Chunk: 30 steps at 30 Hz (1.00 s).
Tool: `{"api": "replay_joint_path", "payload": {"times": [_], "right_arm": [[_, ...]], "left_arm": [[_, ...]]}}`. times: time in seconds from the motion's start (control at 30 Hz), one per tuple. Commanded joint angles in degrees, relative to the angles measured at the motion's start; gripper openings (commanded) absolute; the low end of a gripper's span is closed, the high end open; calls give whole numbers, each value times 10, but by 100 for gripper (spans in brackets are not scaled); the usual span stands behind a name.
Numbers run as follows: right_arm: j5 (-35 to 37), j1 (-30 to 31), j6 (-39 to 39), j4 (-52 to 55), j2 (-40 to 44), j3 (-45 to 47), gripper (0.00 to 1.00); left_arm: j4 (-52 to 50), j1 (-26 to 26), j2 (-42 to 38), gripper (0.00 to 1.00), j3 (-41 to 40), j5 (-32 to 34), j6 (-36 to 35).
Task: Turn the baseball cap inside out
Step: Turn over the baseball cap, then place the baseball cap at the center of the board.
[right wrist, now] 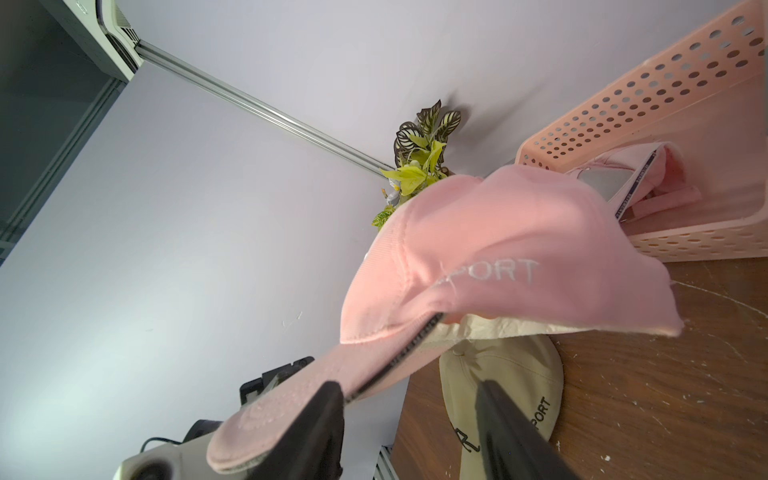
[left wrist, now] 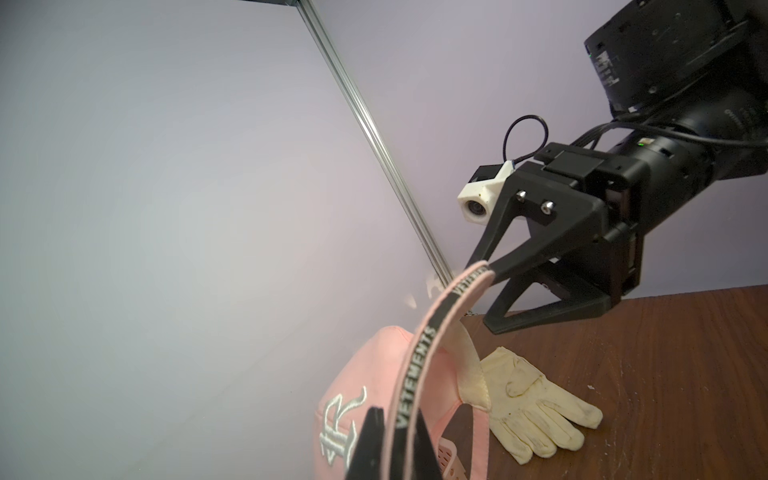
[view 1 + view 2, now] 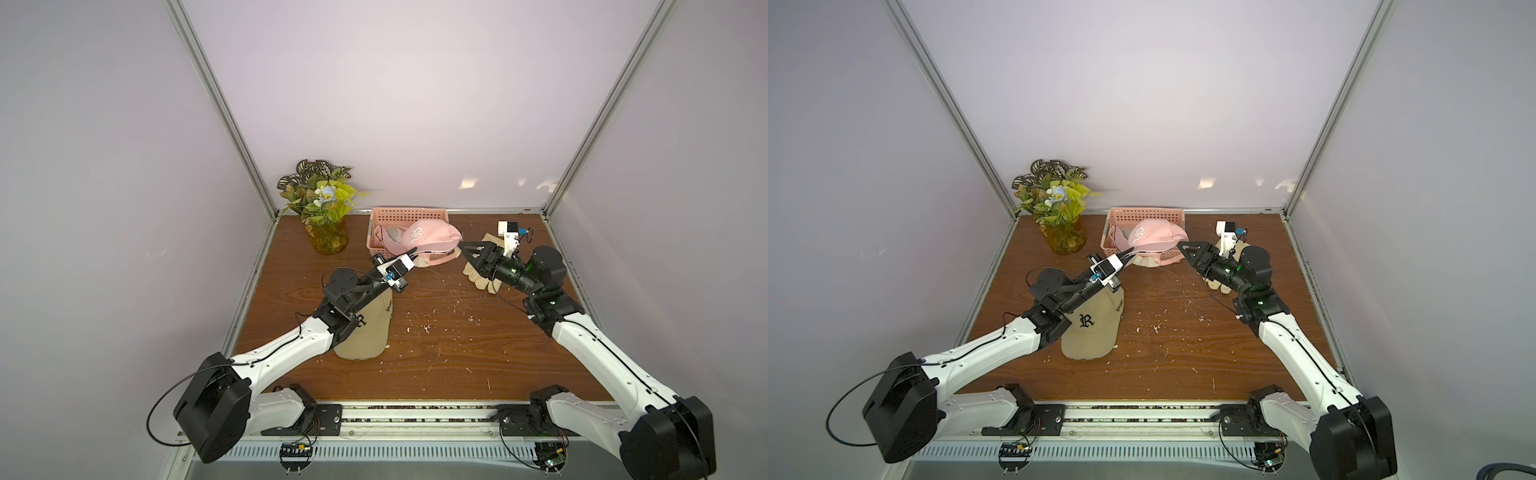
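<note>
Two grippers met at one pink cap, which hung stretched between them above the near edge of the pink basket at the far side of the wooden table. The left gripper was clamped tight on the cap's rim, pinching the black lettered sweatband at its left end. The right gripper stood at the cap's right end, its jaws parted; in the left wrist view one jaw tip sat at the band's far loop, while the right wrist view showed pink fabric just ahead of the two spread fingers. Whether those jaws actually pinched the band I could not tell.

What the coming move hinged on was the cap's long axis: it ran left to right, straight from one gripper to the other, with the crown bulging away toward the far wall and the opening facing near and down. The right gripper was the nearer one to the free part of the rim, so it looked best placed to catch that edge and draw it apart from the left.

Elsewhere, a beige cap lay on the table beneath the left arm, a pale glove lay under the right wrist, a second pink cap sat in the basket, and a plant in a jar stood at the far left corner.
</note>
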State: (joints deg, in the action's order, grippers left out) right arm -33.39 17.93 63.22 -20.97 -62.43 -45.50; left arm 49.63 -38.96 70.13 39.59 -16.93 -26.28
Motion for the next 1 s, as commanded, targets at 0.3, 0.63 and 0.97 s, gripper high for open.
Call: {"api": "replay_joint_path", "payload": {"times": [0.3, 0.63, 0.97], "right_arm": [[-7, 11, 14, -53, -23, 6, 54], [0, 15, -43, -65, -26, 30, 0], [-43, 84, -239, -99, -22, 81, 0]], "left_arm": [[58, -34, 16, 0, 12, -27, -29], [7, -39, -72, 80, -27, -25, 46], [-110, -36, -220, 87, -99, 219, 331]]}}
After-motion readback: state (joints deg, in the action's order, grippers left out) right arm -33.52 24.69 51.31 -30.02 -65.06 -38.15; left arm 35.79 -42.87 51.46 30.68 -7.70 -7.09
